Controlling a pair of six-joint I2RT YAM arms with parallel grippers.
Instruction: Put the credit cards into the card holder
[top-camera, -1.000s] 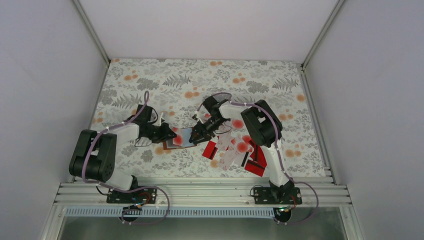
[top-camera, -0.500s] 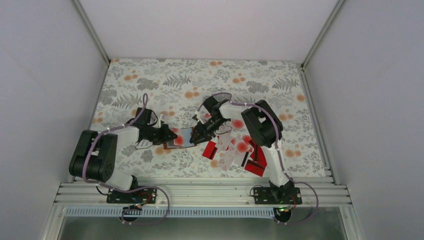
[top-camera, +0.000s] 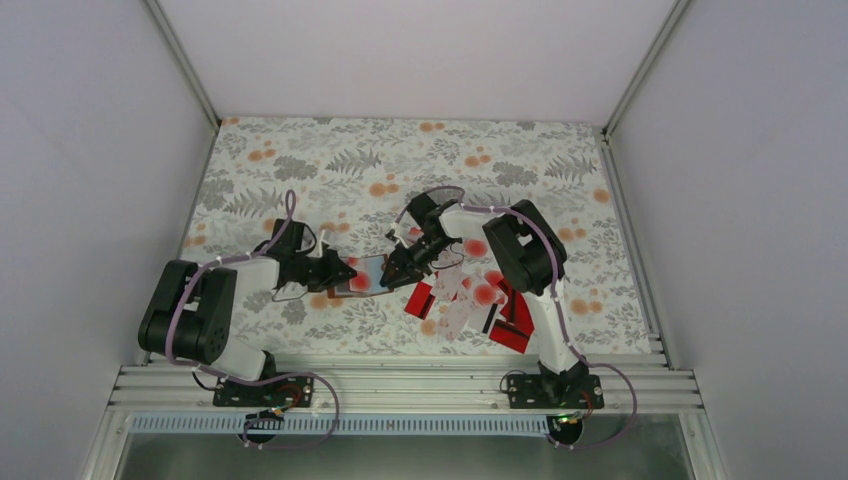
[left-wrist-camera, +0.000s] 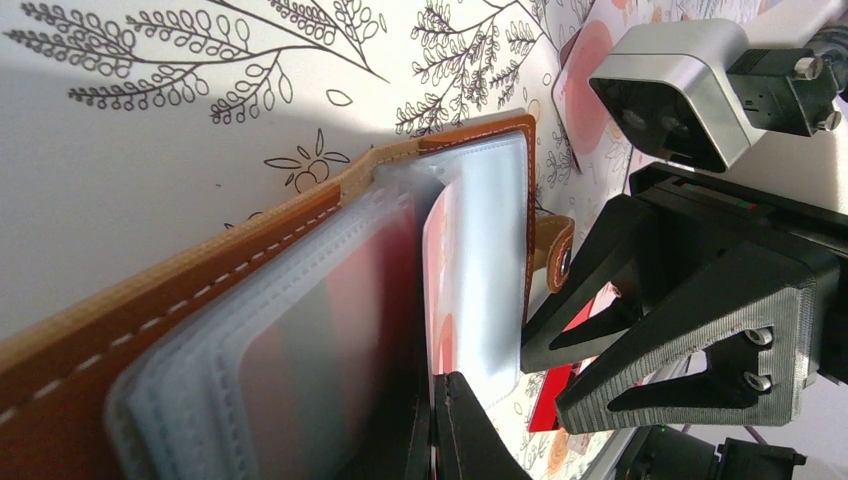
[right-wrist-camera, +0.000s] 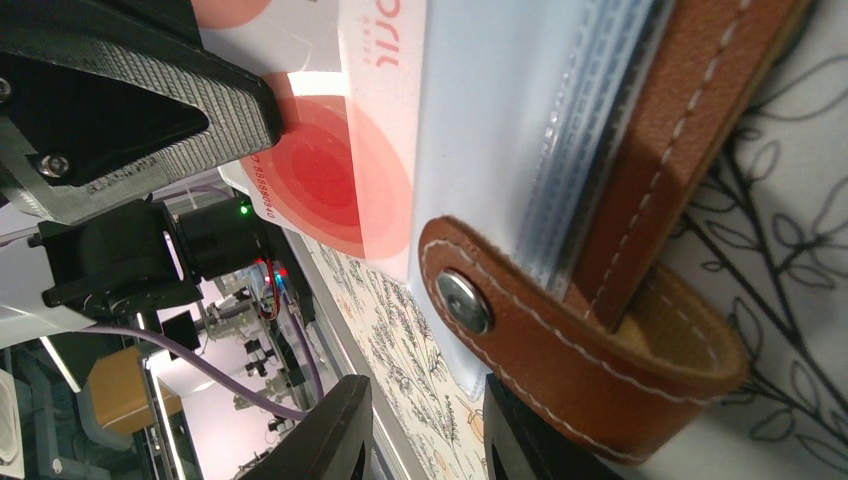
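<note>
The card holder (top-camera: 368, 276) lies open between my grippers, brown leather with clear pale sleeves (left-wrist-camera: 290, 330). My left gripper (top-camera: 338, 272) is shut on a white credit card with red blotches (left-wrist-camera: 441, 250), held edge-on in a sleeve; its fingers (left-wrist-camera: 455, 430) pinch the card's near edge. The same card (right-wrist-camera: 340, 170) shows in the right wrist view. My right gripper (top-camera: 399, 266) is open (right-wrist-camera: 425, 392) at the holder's right edge, its right finger (right-wrist-camera: 525, 445) beside the brown snap strap (right-wrist-camera: 570, 350). More red and white cards (top-camera: 470, 298) lie piled to the right.
Floral table cover (top-camera: 400, 170) fills the enclosure, with white walls on three sides. An aluminium rail (top-camera: 400, 385) runs along the near edge. The loose card pile sits under my right arm's forearm (top-camera: 520, 255).
My left gripper has edged slightly right towards the card holder with the card. The right gripper has stayed at the holder's right edge.
</note>
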